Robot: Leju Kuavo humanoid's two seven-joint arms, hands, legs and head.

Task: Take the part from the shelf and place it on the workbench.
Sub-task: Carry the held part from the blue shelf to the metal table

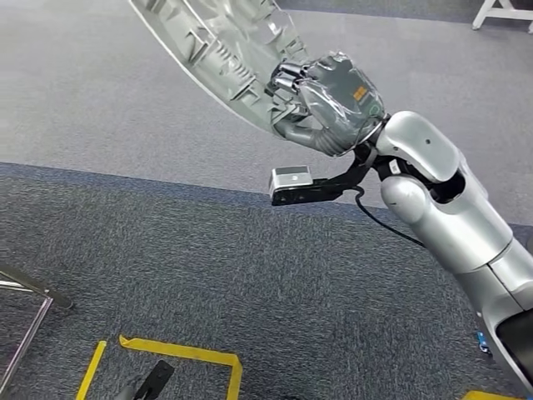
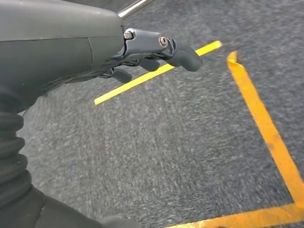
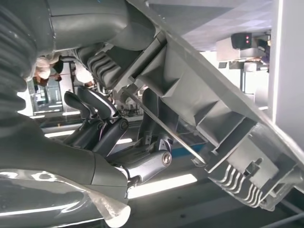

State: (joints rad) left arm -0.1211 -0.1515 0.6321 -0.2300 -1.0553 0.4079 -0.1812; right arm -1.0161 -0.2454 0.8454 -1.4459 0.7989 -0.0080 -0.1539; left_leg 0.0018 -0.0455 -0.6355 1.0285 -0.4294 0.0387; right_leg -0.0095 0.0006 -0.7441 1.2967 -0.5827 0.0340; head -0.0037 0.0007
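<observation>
The part (image 1: 216,50) is a long curved grey plastic moulding with ribs and slots on its inner side. My right hand (image 1: 321,104) grips its lower end and holds it raised over the carpet at the top middle of the head view. In the right wrist view my dark fingers (image 3: 107,128) wrap the ribbed edge of the part (image 3: 222,123). My left hand (image 2: 107,47) hangs low above the floor with fingers extended and nothing in them.
Grey carpet (image 1: 220,275) covers the floor, with a lighter strip farther off. Yellow tape lines (image 1: 182,354) mark a box near my feet. A metal frame corner (image 1: 25,300) sits at the left edge, and a white stand leg (image 1: 500,12) at the top right.
</observation>
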